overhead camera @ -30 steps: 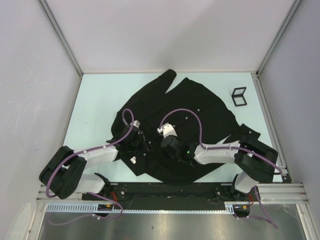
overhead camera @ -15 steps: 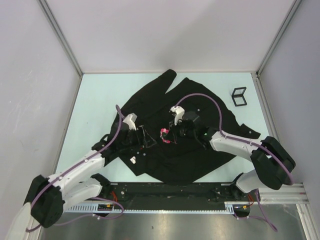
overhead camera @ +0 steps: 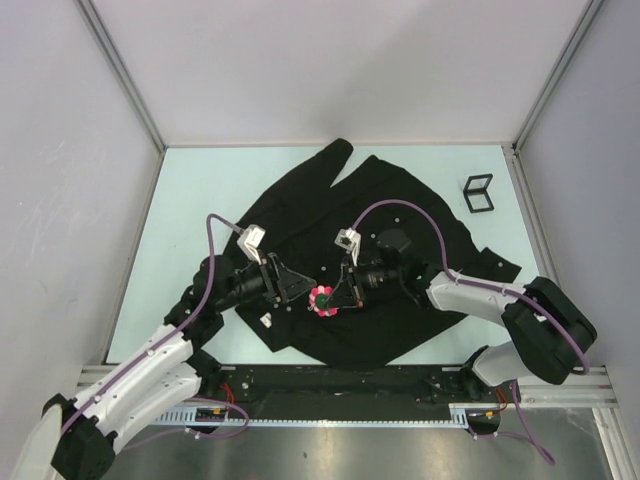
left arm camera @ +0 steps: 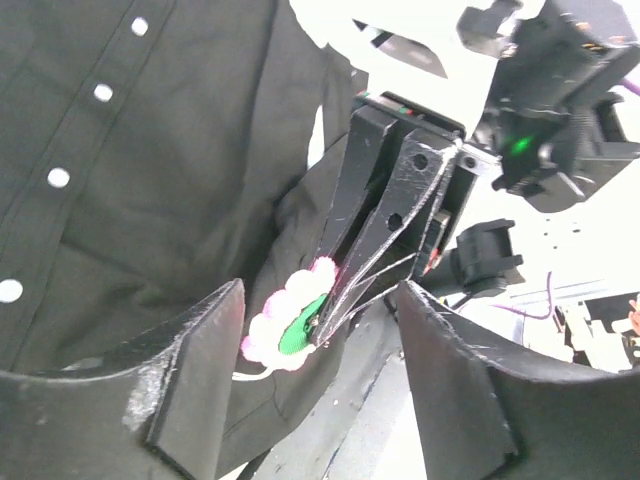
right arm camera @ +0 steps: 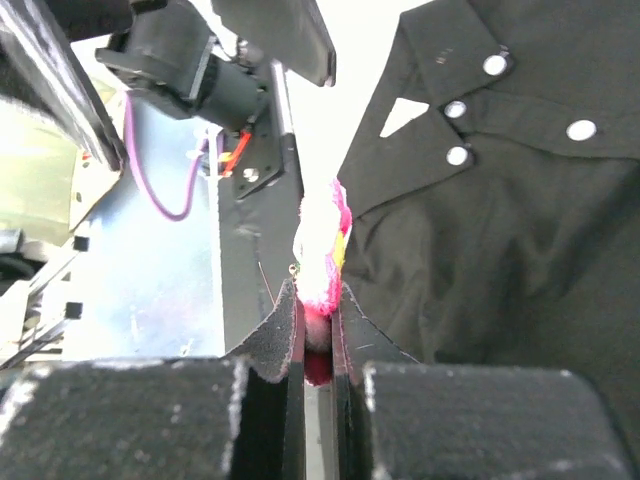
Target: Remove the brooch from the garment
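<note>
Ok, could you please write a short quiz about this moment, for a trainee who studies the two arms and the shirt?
1. True or false: the left gripper is shut on the garment.
2. What pinches the brooch? A) left gripper B) right gripper C) neither
3. Fill in: the small black frame lies near the far ____ corner of the table, off the garment.
Key: 1 false, the left gripper is open. 2 B. 3 right.
</note>
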Available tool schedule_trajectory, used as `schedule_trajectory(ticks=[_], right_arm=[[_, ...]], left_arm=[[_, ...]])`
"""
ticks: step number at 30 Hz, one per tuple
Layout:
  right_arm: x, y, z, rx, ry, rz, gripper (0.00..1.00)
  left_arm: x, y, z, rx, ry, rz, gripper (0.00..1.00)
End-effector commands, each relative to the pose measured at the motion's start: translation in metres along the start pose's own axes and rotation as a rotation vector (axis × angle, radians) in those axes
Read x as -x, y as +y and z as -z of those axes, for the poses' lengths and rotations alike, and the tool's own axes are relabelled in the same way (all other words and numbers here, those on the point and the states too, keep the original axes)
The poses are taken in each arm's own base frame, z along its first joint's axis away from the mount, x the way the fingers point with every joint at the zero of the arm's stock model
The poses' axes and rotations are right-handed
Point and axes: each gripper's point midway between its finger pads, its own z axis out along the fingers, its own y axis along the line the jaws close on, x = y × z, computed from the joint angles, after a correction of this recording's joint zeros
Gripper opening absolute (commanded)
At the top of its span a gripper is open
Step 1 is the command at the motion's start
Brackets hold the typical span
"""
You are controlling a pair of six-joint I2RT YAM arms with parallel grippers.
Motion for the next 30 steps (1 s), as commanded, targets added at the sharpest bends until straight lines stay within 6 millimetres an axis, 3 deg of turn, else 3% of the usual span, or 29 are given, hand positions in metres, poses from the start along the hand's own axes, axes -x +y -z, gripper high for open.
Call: schedule_trajectory(ticks=[1, 6, 10, 23, 26, 30], right_arm=[[0.018, 0.030, 0.011, 0.119, -0.061, 0.082, 0.00], [0.029, 0.031, 0.018, 0.107, -0.114, 0.057, 0.00], [0.040, 0.037, 0.023, 0.131, -0.165, 0.043, 0.00], [0.048, 0.048, 0.029, 0.179, -0.209, 0.013, 0.00], [0.050, 0.049, 0.028, 0.187, -0.216, -0.010, 0.00], [0.052, 0.046, 0.027, 0.172, -0.224, -0.052, 0.03]], left_arm=[[0.004, -0.014, 0.002, -0.074, -0.012, -0.008, 0.70], [-0.018, -0.018, 0.001, -0.166, 0.057, 0.011, 0.70], [-0.020, -0.034, 0.007, -0.274, 0.045, 0.014, 0.66], [-0.029, -0.025, -0.005, -0.273, 0.094, 0.075, 0.51], [-0.029, -0.024, -0.008, -0.275, 0.088, 0.106, 0.43], [-0.025, -0.028, -0.009, -0.301, 0.078, 0.118, 0.17]])
